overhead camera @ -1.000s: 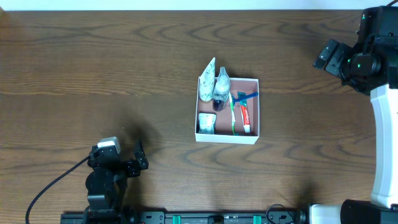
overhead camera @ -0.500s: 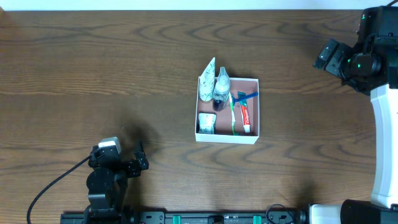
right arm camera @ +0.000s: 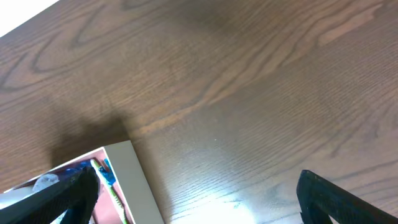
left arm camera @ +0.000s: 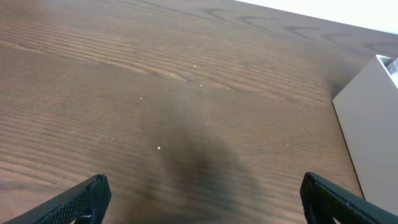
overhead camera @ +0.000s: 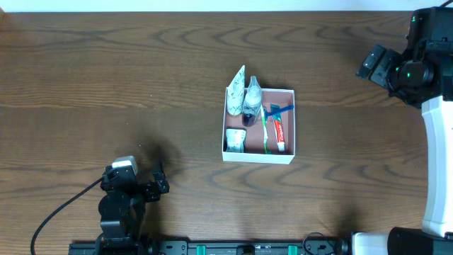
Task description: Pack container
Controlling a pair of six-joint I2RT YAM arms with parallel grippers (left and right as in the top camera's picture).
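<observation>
Nothing's changing, you're just parking the left gripper (left arm camera: pixel 205 198) and right gripper (right arm camera: pixel 198 190) wide open and empty, well clear of the container (overhead camera: pixel 258 158) that's sitting loaded with toothpaste (overhead camera: pixel 280 134) and toothbrush (overhead camera: pixel 266 136), so packing's looking done.

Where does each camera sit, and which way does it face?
Overhead: above the table, straight down; container central, left gripper bottom left, right gripper top right.
Left wrist: low over table, facing across bare table, container at the right edge; fingertips in lower corners.
Right wrist: tilted down at a container corner; fingertips likewise.
All three share the container.
</observation>
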